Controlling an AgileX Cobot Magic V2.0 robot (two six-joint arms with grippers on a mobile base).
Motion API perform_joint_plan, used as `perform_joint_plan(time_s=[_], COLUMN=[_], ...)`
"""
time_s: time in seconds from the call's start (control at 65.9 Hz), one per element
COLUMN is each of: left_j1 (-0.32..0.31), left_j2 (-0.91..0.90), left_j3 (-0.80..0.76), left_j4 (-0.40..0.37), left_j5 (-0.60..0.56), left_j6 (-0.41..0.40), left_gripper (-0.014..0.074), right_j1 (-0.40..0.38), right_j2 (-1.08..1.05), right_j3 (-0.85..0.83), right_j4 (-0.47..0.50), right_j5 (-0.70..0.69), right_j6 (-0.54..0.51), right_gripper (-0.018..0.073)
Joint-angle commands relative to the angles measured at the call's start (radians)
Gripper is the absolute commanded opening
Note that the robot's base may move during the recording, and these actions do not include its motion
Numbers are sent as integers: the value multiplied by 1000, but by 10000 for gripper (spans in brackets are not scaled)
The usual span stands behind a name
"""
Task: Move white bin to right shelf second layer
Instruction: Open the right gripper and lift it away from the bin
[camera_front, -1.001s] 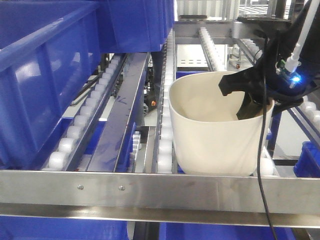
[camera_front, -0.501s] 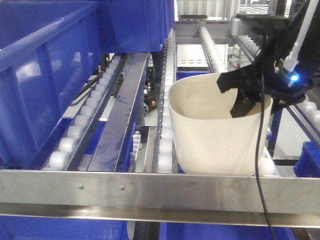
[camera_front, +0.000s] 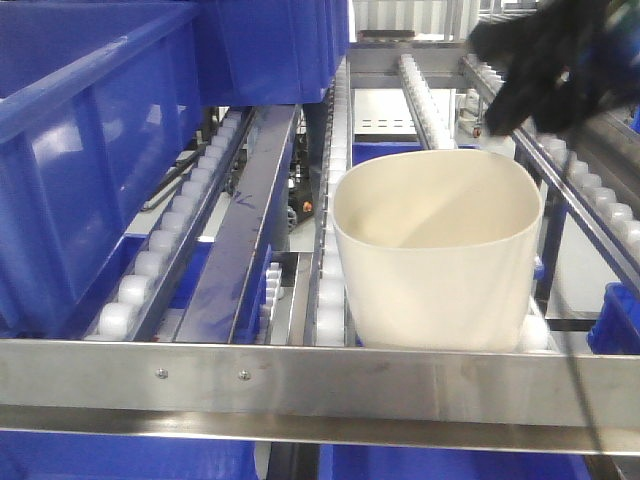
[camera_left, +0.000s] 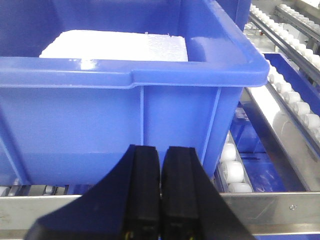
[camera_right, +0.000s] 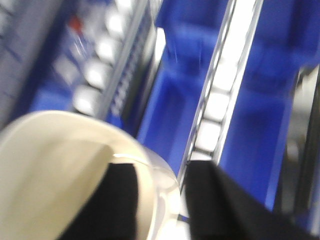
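The white bin (camera_front: 435, 270) stands upright on the roller rails of the right shelf second layer (camera_front: 320, 385), just behind the steel front lip. My right gripper (camera_front: 515, 90) is a motion-blurred dark shape above and behind the bin's far right corner, clear of it. In the right wrist view the right gripper (camera_right: 160, 170) is open, and the bin (camera_right: 60, 165) rim shows below, between the fingers. In the left wrist view my left gripper (camera_left: 160, 150) is shut with nothing in it, in front of a blue crate.
A large blue crate (camera_front: 90, 150) fills the left lane of the rack. The crate (camera_left: 135, 100) before my left gripper holds a white foam slab (camera_left: 115, 47). More roller rails (camera_front: 430, 95) run back behind the bin, and blue crates (camera_front: 615, 320) sit on the level below.
My right gripper let go of the bin's right wall and rose up and back out of it. The bin stays on the rollers.
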Motion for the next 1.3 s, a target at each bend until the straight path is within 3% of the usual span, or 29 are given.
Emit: perform_joint_plan(time_s=[0.0, 0.076, 0.182, 0.349, 0.516, 0.956, 1.29], left_j1=[-7, -7, -7, -7, -7, -7, -7], left_j2=[-15, -15, -15, -15, -15, -15, -15], left_j3=[27, 27, 27, 27, 27, 27, 27], left_j4=[-1, -1, -1, -1, -1, -1, -1], left_j5=[-90, -90, -90, -90, -90, -90, -90], left_j6=[-10, -10, -10, -10, -10, -10, -10], left_gripper=[85, 85, 85, 85, 85, 85, 85], right_j1=[-10, -42, -111, -222, -237, -255, -444], right_j2=[-157, -276, -471, -720, -852, -920, -1267], right_j3=[60, 191, 369, 551, 605, 627, 884], right_j4=[-4, -4, -4, -4, -4, -38, -52], right_j5=[-123, -200, -306, -358, -342, -332, -384], right_j6=[-5, -5, -5, -5, -5, -33, -32], right_gripper=[172, 37, 56, 57, 57, 57, 57])
